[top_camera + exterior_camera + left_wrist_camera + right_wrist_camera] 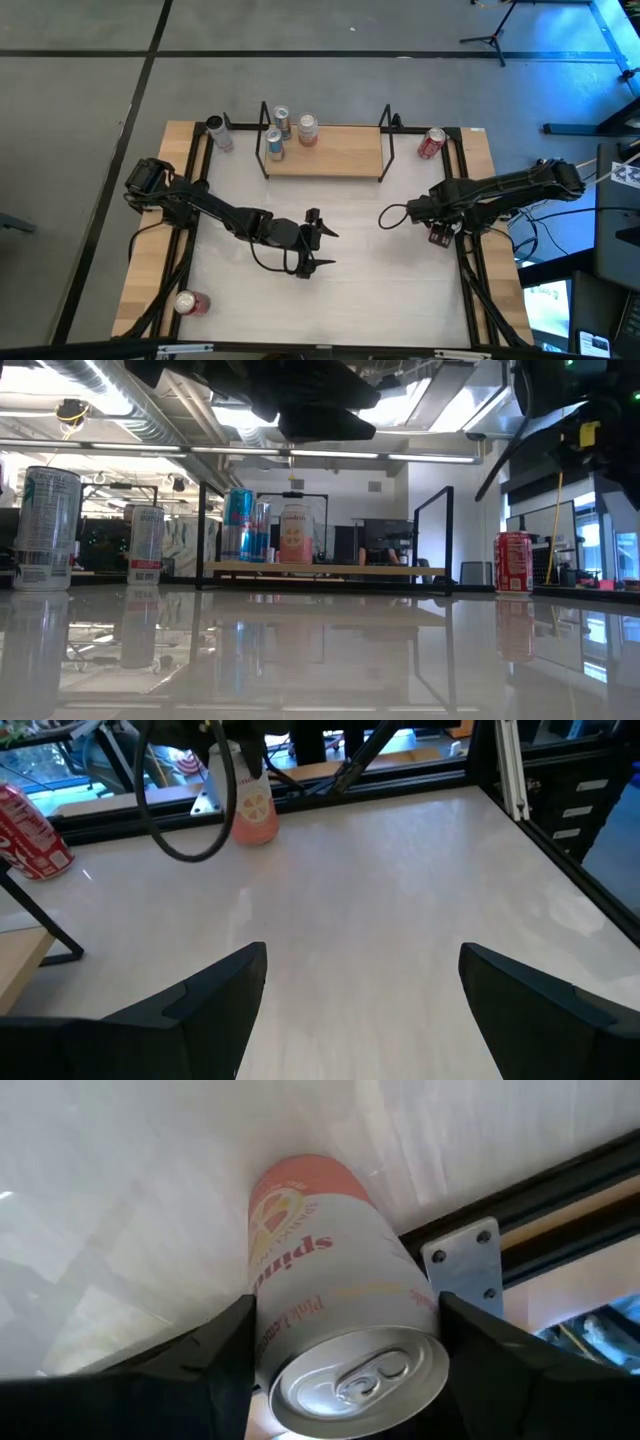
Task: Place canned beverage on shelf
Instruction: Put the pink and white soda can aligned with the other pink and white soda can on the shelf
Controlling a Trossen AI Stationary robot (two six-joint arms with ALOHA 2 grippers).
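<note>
The right gripper (pixel 345 1350) has its fingers on either side of a pink-orange can (pixel 335 1295); both press against the can's sides just below its silver top, closed around it. The can stands upright at the table's (pixel 370 270) right edge, by the black rail. The left gripper (pixel 322 248) hovers mid-table, fingers spread wide with nothing between them. Farther back sits the shelf (pixel 325 155), holding three cans at its left end: two blue ones (pixel 277 134) and a pink one (pixel 308 129). A red can (pixel 431 143) stands just right of the shelf.
</note>
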